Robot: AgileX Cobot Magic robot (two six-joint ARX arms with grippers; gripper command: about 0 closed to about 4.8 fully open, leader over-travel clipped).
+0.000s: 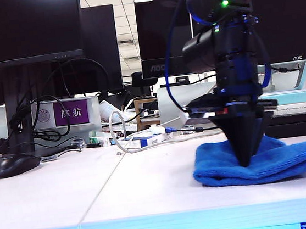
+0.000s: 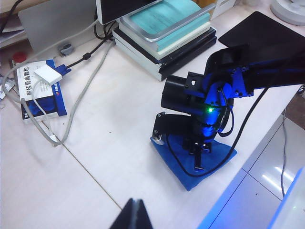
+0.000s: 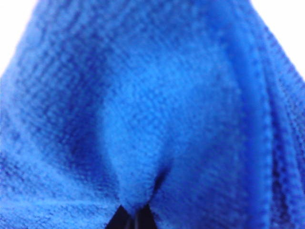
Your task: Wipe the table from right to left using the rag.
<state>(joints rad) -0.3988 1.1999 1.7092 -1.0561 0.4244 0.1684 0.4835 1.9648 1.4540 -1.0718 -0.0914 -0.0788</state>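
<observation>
The rag point(image 1: 269, 159) lies folded on the white surface point(image 1: 151, 197), on the right part of it in the exterior view and close to the front edge. The right gripper point(image 1: 245, 159) points straight down into the middle of the rag, and its jaws are pressed together with a pinch of the blue cloth between them; in the right wrist view the rag point(image 3: 157, 119) fills almost the whole picture and the dark tips of the right gripper point(image 3: 135, 215) meet at a fold of the fabric. In the left wrist view the rag point(image 2: 176, 157) shows under the right arm, near the edge of the surface point(image 2: 119, 143). The left gripper point(image 2: 135, 214) hangs above the surface, well apart from the rag, its jaws together and holding nothing. Behind the rag stands a stack of books point(image 2: 164, 33), and a black mouse point(image 1: 16, 163) rests on the far left.
</observation>
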